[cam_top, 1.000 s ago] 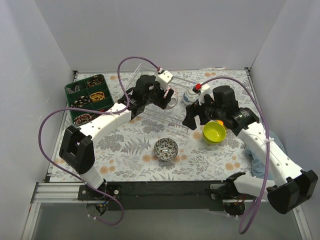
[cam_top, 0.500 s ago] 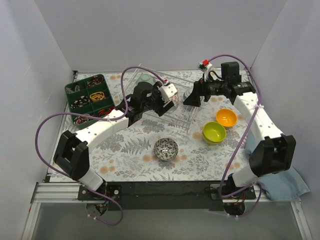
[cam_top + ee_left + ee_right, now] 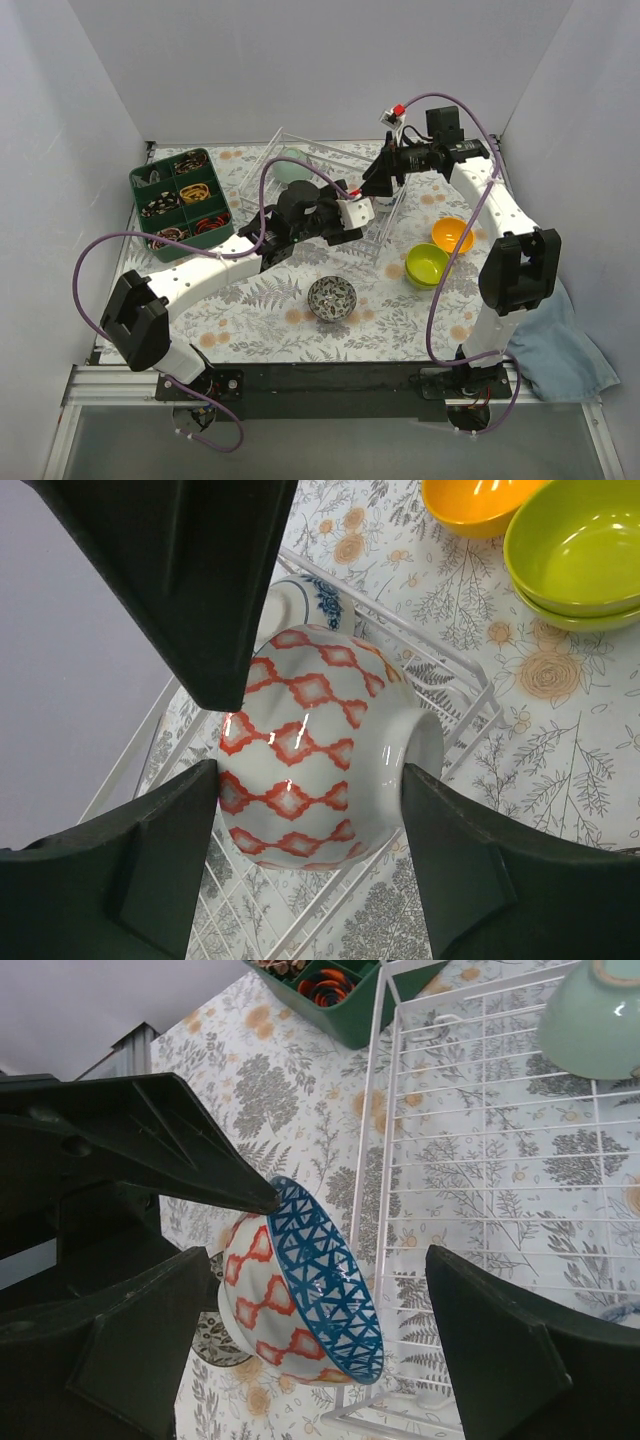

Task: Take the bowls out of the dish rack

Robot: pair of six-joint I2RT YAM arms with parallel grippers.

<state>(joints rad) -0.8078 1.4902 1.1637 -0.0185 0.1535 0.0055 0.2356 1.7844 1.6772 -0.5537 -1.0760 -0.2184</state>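
Note:
My left gripper (image 3: 310, 772) is shut on a white bowl with a red diamond pattern (image 3: 320, 750) and a blue lattice inside (image 3: 325, 1280). It holds the bowl on its side just above the white wire dish rack (image 3: 318, 160), near the rack's front right corner (image 3: 470, 695). A blue-and-white bowl (image 3: 300, 598) shows behind it in the rack. A pale green bowl (image 3: 292, 166) sits at the rack's back left. My right gripper (image 3: 378, 182) hangs open over the rack, facing the held bowl without touching it.
On the floral table right of the rack sit an orange bowl (image 3: 452, 235) and stacked lime bowls (image 3: 427, 265). A dark patterned bowl (image 3: 332, 297) sits in front. A dark green compartment tray (image 3: 180, 198) stands at the left, a blue cloth (image 3: 560, 340) at the right edge.
My right arm swung from beside the lime and orange bowls up and back over the rack, still open. My left gripper carried the red-patterned bowl right and nearer.

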